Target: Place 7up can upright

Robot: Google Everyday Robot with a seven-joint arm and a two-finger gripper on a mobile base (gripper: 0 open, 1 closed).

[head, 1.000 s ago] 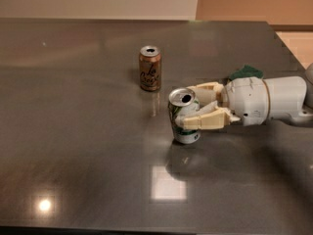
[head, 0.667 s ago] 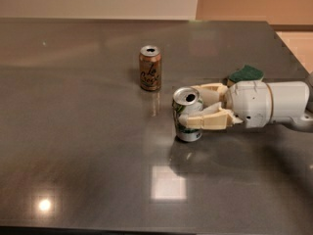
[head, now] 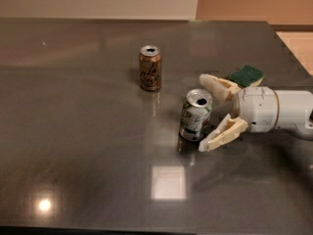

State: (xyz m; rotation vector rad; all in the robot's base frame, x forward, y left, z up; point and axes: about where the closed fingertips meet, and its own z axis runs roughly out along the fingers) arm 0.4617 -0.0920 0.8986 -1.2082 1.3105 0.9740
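Note:
The 7up can (head: 195, 115), silver-white with green markings and a silver top, stands upright on the dark table (head: 78, 131), right of centre. My gripper (head: 206, 112) reaches in from the right and is open. Its cream fingers (head: 223, 133) are spread apart, one behind the can and one in front, just to its right. Neither finger grips the can.
A brown can (head: 149, 68) stands upright behind and left of the 7up can. A green sponge (head: 246, 75) lies at the back right, next to my arm. The table's right edge runs near the arm; light glare marks the front of the table.
My gripper was shut on the 7up can; its fingers have opened and pulled back slightly to the right. The can stays standing upright.

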